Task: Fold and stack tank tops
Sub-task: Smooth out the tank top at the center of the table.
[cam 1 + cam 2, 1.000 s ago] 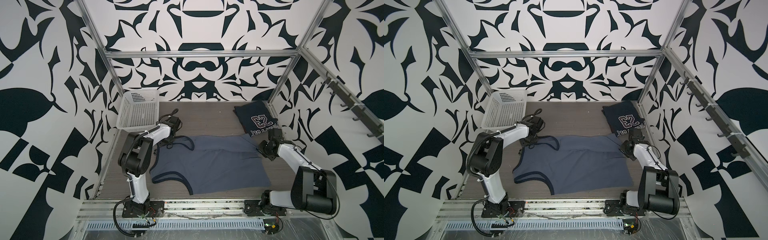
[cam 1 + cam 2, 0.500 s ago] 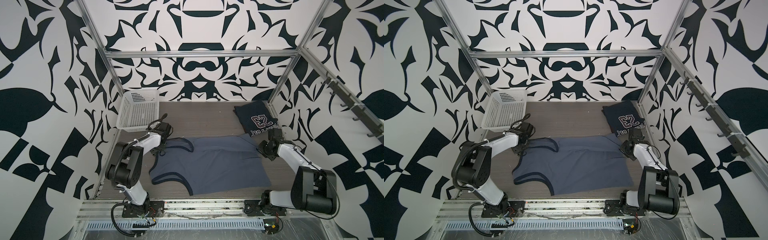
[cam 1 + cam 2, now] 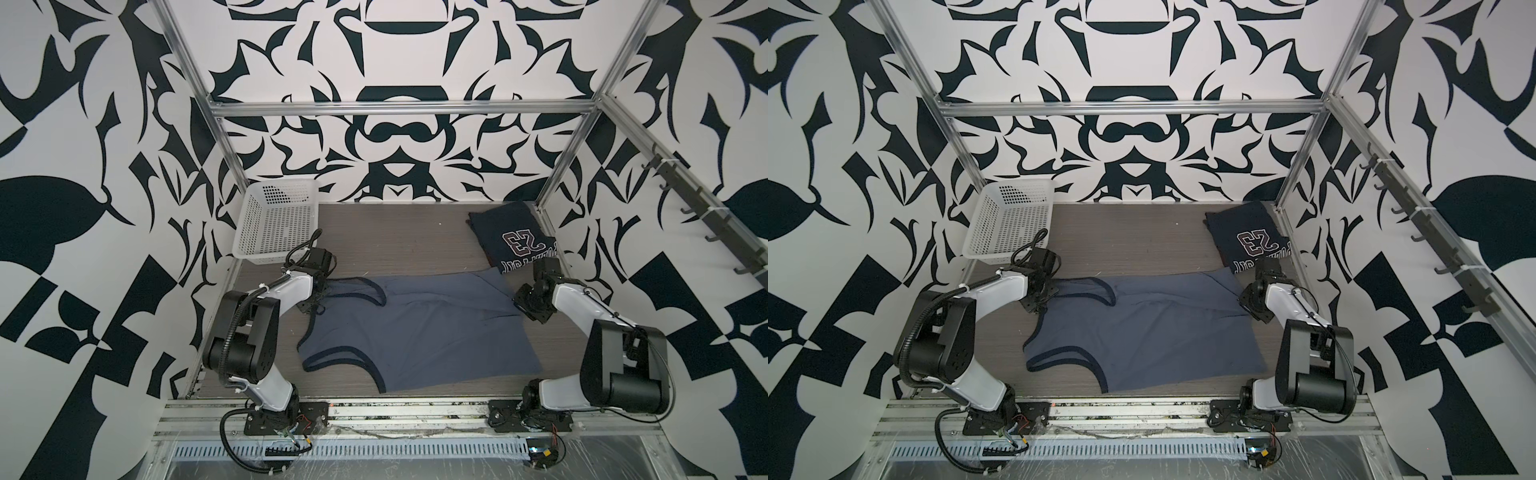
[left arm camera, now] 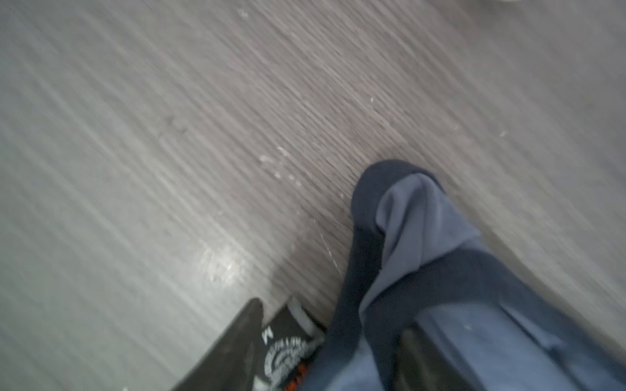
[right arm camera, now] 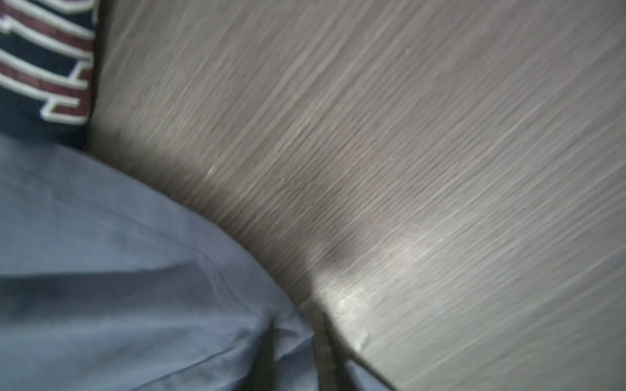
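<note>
The slate grey-blue tank top (image 3: 415,332) (image 3: 1142,328) lies spread flat mid-table, straps to the left, hem to the right. My left gripper (image 3: 312,302) (image 3: 1039,303) (image 4: 332,355) sits low at its far shoulder strap (image 4: 406,220). Its fingers stand wide apart, open, with the strap and a neck label lying between them. My right gripper (image 3: 527,306) (image 3: 1253,306) (image 5: 296,352) is at the far hem corner, fingers slightly parted, a fold of hem between them. The navy "23" tank top (image 3: 511,237) (image 3: 1246,237) (image 5: 34,67) lies folded at the back right.
A white perforated basket (image 3: 266,220) (image 3: 1005,224) stands at the back left, just behind the left arm. Metal frame posts rise at the table's back corners. The navy top's edge touches the grey top's far right corner.
The left gripper has drawn the strap leftward and toward the front, then parted its fingers. The right gripper's fingers have also parted; that arm has hardly moved.
</note>
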